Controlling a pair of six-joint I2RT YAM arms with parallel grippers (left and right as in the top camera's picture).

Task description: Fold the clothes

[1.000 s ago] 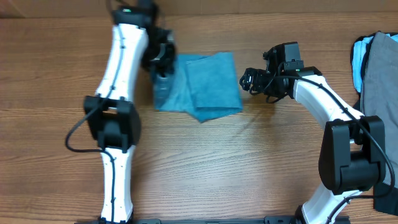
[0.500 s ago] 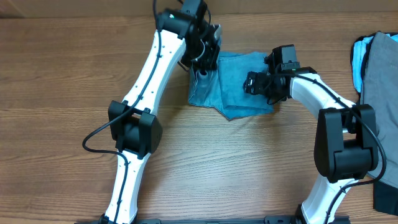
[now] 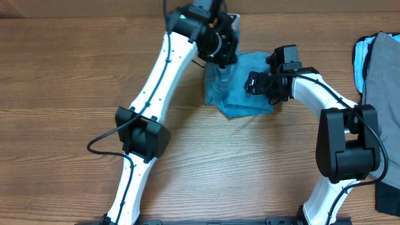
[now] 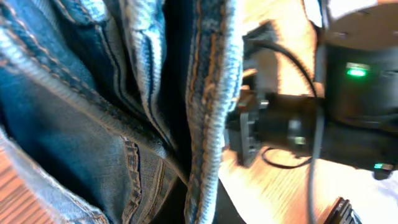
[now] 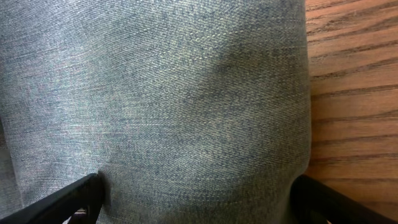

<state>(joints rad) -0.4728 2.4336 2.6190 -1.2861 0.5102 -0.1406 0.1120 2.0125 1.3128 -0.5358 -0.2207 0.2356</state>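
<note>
The light-blue denim jeans (image 3: 247,94) lie folded in a bunched stack at the back middle of the table. My left gripper (image 3: 219,62) is shut on their left edge. In the left wrist view the seams and folded layers (image 4: 93,124) fill the left half of the frame, and the dark right arm shows in the right half. My right gripper (image 3: 253,83) is open at the jeans' right side. Its fingers (image 5: 196,193) are spread wide over plain denim (image 5: 186,93).
A pale-blue garment (image 3: 360,59) and a grey garment (image 3: 381,75) are piled at the right table edge, with a dark one (image 3: 387,200) at the lower right. The right arm (image 4: 292,124) is close beside the left gripper. Bare wood (image 5: 348,93) lies beside the jeans.
My left gripper has dragged the jeans to the right, toward the right gripper, and the stack has bunched narrower. The right gripper lowered slightly onto the denim, then held still.
</note>
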